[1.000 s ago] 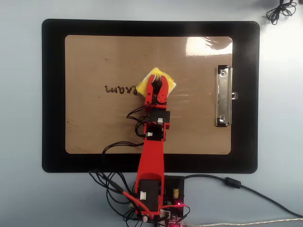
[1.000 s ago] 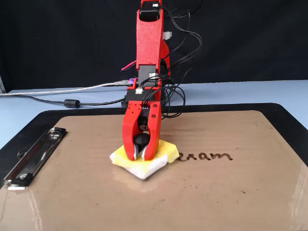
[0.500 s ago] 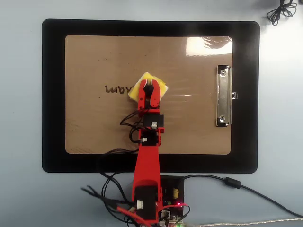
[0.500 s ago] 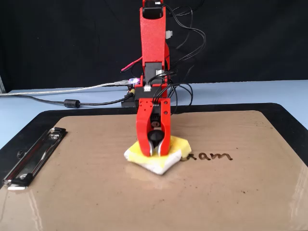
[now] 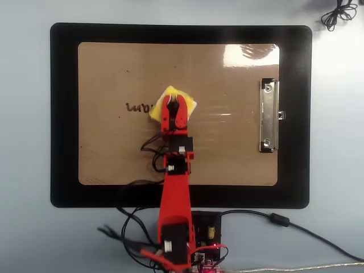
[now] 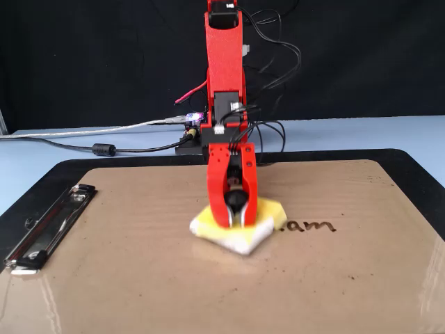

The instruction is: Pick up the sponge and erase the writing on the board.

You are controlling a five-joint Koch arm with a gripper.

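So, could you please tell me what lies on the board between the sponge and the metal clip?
Nothing: in the overhead view, bare board runs from the sponge, held under the pincer, to the metal clip, with only glare.

Yellow sponge (image 6: 240,227) over writing (image 6: 309,225)

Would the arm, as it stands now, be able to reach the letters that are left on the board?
Probably yes. The gripper holds the sponge flat on the board, right against the remaining writing. Nothing lies between sponge and letters, and the arm is not stretched out fully.
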